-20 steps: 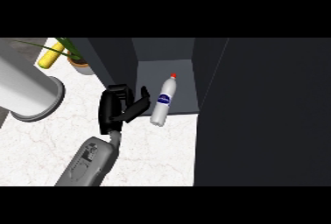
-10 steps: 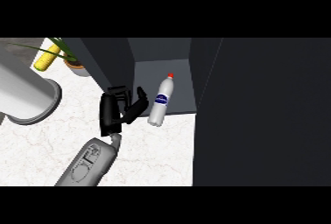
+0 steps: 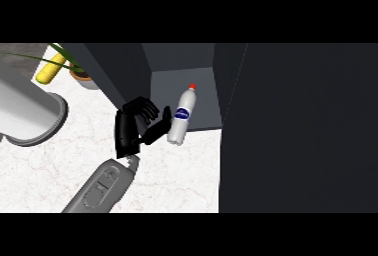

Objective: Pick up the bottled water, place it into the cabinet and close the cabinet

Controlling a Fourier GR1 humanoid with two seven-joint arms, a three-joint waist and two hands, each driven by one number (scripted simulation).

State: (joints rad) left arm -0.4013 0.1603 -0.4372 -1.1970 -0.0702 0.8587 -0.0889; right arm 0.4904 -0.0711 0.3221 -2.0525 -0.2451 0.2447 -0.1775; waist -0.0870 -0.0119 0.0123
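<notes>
The hand is hovering just beside the bottle, fingers relaxed and holding nothing, the bottle standing on the counter in front of the open cabinet.

white, blue-labelled, red-capped bottled water

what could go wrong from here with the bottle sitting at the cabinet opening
The bottled water stands on the counter just in front of the cabinet floor, its base near the lip, so it might tip over. The left hand is right beside it; pulling away could knock it. Closing the dark door now might strike the bottle.
</notes>
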